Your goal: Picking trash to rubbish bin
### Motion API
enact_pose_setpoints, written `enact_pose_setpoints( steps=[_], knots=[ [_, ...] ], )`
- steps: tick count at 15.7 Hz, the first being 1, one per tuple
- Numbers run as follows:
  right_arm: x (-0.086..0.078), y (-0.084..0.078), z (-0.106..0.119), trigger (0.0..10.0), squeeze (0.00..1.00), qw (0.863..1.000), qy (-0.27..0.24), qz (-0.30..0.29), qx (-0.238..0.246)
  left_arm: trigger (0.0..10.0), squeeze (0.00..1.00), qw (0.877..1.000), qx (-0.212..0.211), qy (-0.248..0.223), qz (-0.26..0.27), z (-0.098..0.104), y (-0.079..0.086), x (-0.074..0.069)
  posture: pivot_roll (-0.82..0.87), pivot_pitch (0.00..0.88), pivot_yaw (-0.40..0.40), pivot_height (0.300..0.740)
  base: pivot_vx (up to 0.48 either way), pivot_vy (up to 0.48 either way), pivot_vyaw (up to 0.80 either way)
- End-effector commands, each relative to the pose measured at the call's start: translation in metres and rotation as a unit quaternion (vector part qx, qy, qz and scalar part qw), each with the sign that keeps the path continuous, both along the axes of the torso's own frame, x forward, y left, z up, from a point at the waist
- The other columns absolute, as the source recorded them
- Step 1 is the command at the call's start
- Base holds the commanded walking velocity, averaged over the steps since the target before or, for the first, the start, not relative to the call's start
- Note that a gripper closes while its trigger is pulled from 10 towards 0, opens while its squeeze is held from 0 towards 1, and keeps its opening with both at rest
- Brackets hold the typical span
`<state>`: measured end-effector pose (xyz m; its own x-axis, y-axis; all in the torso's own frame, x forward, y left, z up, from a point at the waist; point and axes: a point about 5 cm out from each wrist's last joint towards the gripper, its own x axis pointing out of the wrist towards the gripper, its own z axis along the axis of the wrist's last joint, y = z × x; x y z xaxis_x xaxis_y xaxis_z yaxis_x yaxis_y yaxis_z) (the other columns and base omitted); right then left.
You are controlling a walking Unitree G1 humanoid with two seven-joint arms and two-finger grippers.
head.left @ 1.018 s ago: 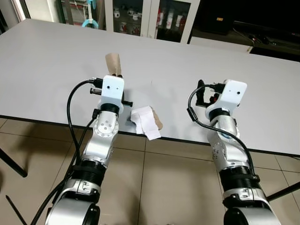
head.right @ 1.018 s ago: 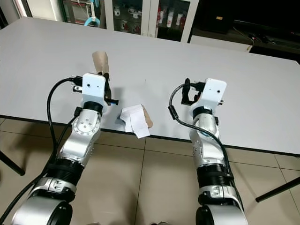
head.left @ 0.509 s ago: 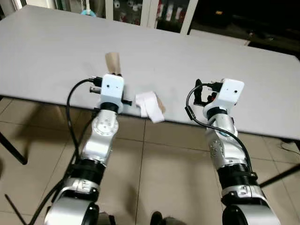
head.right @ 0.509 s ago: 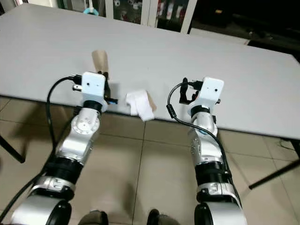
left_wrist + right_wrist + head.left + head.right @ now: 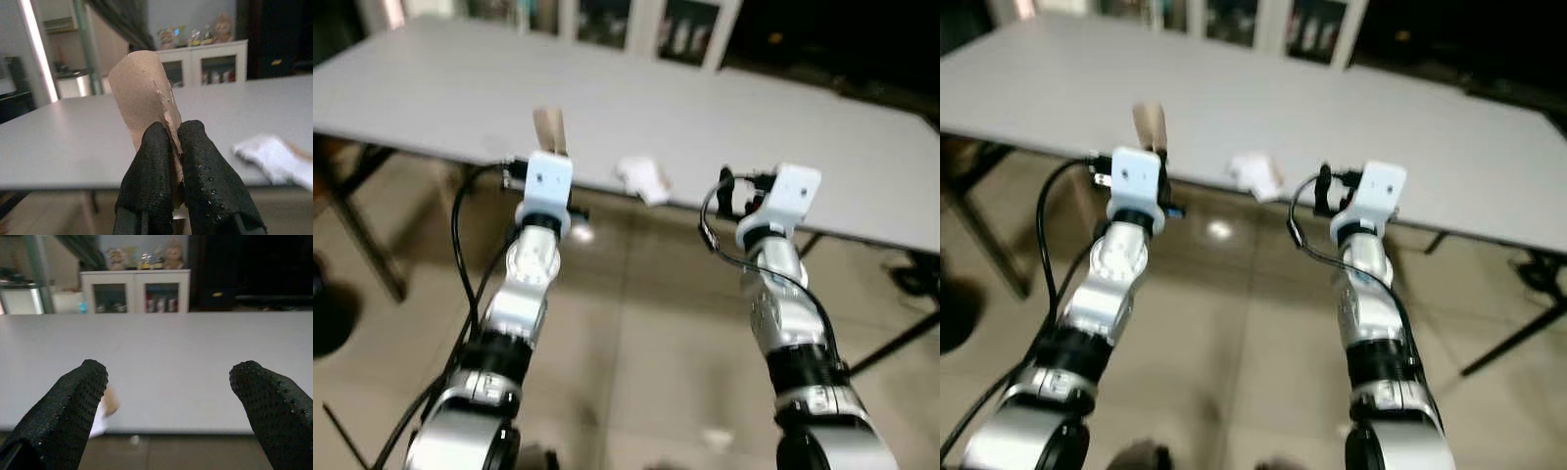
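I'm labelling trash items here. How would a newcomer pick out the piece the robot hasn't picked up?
Find the long grey table; at its near edge, between the two arms, lies a crumpled white tissue. Unlike the brown cardboard tube pinched in the left gripper, it is white, soft and lying loose.

One table point(image 5: 440, 93), grey. One brown cardboard tube point(image 5: 142, 100). One crumpled white tissue point(image 5: 641, 176) w/ a brown bit beside it, near the table edge. Two silver arms, one left gripper point(image 5: 168, 156) and one right gripper point(image 5: 171, 396). One white cabinet point(image 5: 137, 291) at the back.
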<state>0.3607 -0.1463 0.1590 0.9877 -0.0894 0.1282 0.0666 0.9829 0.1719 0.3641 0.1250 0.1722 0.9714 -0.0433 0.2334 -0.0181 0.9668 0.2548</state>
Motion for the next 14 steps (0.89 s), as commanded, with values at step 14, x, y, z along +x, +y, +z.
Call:
enact_pose_setpoints(
  steps=[14],
  knots=[
    [-0.063, -0.012, -0.159, 10.0, 0.0, 0.94, 0.331, 0.082, -0.036, 10.0, 0.0, 0.932, 0.017, 0.361, 0.019, -0.164, 0.047, -0.061, -0.03, 0.041, -0.128, 0.74, -0.11, 0.0, 0.0]
  ],
)
